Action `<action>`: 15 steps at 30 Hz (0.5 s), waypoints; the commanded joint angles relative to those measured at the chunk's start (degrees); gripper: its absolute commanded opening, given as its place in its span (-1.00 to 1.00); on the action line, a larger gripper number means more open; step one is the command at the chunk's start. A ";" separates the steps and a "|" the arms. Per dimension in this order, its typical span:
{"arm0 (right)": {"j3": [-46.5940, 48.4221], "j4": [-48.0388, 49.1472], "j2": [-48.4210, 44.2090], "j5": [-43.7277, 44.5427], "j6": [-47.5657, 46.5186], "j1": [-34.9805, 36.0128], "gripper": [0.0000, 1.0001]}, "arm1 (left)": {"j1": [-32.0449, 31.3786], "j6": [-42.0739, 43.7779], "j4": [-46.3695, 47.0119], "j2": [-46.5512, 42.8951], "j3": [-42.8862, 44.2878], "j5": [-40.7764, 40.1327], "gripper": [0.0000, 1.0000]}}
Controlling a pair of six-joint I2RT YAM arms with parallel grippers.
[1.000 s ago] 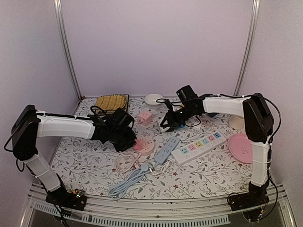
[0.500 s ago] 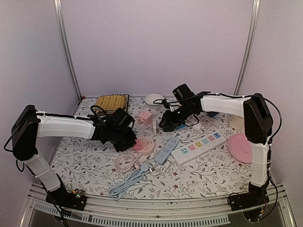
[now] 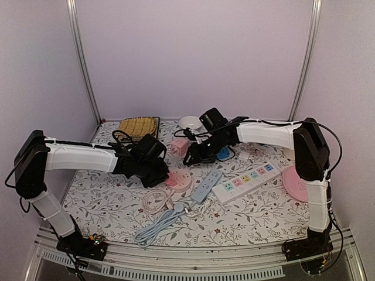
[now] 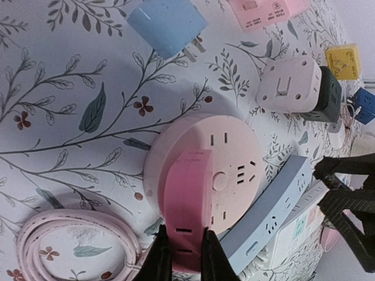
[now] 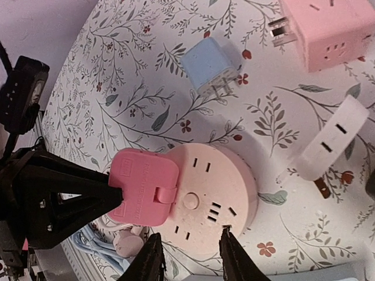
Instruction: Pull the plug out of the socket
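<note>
A bright pink plug (image 4: 186,205) sits plugged into the edge of a round pale pink socket (image 4: 228,158) on the flowered table. My left gripper (image 4: 186,257) is shut on the plug, one finger on each side. In the right wrist view the plug (image 5: 140,186) is on the left of the socket (image 5: 217,199), with the left fingers (image 5: 70,199) clamped on it. My right gripper (image 5: 187,254) is open and hovers above the table close to the socket, holding nothing. From above, the plug (image 3: 171,179), socket (image 3: 184,182), left gripper (image 3: 161,172) and right gripper (image 3: 190,158) are close together.
A light blue power strip (image 3: 208,185) and a white strip with coloured sockets (image 3: 246,182) lie right of the socket. A pink cube adapter (image 3: 179,146), a blue adapter (image 5: 210,64), a coiled pink cable (image 3: 155,202), a blue cable (image 3: 157,225) and a pink disc (image 3: 300,182) lie around.
My right arm has moved a little left, closer to the round socket. The left arm has stayed on the plug.
</note>
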 commanded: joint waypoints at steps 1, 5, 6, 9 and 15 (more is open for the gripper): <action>2.33 -0.60 3.86 -2.93 -1.18 2.24 -0.36 | -1.50 1.91 -1.46 -0.15 -1.57 0.96 -1.00; 3.03 -1.02 6.17 -3.10 -1.27 2.96 -0.44 | -1.59 2.13 -0.19 -0.56 -2.15 1.16 -1.00; 3.12 -1.12 6.84 -2.93 -1.19 2.99 -0.45 | -1.63 2.22 0.17 -0.84 -2.35 1.22 -1.00; 3.15 -1.30 7.83 -1.78 -0.94 3.02 -0.49 | -1.64 2.27 1.30 -1.41 -3.00 1.38 -1.00; 3.77 -2.83 10.04 0.95 -0.30 2.95 -0.53 | -1.64 2.61 4.39 -2.98 -4.64 2.13 -1.00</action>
